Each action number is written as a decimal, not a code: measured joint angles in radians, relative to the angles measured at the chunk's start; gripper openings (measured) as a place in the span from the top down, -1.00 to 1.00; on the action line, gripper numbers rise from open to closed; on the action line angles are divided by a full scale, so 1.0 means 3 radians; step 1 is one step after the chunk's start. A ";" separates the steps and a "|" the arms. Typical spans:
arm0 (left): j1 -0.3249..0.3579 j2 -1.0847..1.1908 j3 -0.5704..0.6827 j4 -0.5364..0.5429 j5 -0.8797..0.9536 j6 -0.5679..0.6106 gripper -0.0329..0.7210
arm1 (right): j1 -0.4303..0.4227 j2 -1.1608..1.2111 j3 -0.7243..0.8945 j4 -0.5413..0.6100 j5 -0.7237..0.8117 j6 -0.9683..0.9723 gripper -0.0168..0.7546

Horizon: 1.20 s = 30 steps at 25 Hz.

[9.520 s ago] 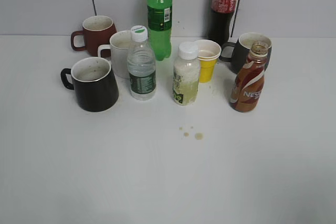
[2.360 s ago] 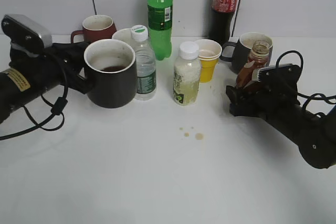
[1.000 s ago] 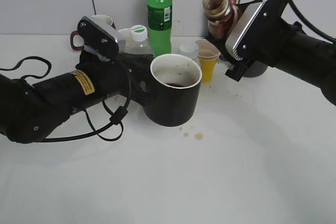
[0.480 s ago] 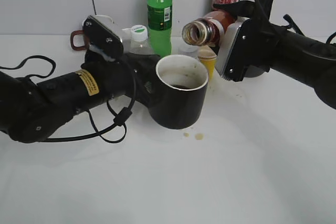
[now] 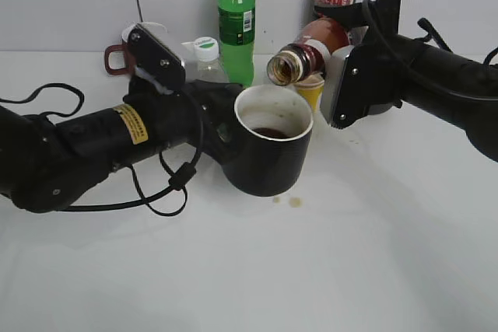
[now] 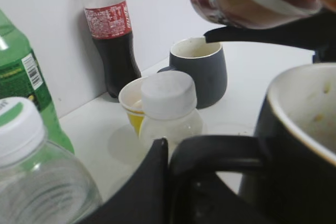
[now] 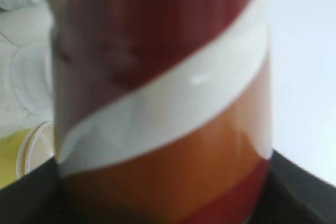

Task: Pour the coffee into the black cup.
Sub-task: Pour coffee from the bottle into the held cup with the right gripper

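Exterior view: coffee bottle (image 5: 305,54) tipped over black cup (image 5: 271,149); label unreadable.

Glossy black ceramic cup (image 5: 268,153) with a white interior, holding dark brown liquid. Above its rim, a coffee bottle (image 7: 163,103) banded diagonally in dark red, white and orange-brown. Behind the cup: a green plastic bottle (image 5: 236,21), a yellow paper cup (image 6: 135,106) and a dark grey mug (image 6: 202,72).

Two black arms with rounded, glossy casings. Left arm (image 5: 85,141): yellow label with dark print on the forearm, black camera block (image 5: 157,58) on the wrist, loose black cable (image 5: 167,184) looping beneath. Right arm (image 5: 443,87): pale grey plate (image 5: 341,87) on the wrist face, thin black cables along the top.
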<state>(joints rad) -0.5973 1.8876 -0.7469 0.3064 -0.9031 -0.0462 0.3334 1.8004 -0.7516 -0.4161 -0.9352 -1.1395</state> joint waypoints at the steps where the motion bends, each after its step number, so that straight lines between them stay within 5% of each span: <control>1: 0.0000 0.0000 0.0000 0.0016 -0.0003 0.0000 0.82 | 0.0000 0.0000 0.0000 0.0000 0.0000 -0.0013 -0.35; 30: -0.0003 -0.0066 0.0115 0.0161 -0.0031 -0.0047 0.82 | 0.0000 0.0000 0.0000 0.0003 -0.0053 -0.0703 -0.35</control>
<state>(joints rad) -0.5983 1.8677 -0.7125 0.3548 -0.9124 -0.0602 0.3334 1.8004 -0.7516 -0.4153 -0.9511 -1.3505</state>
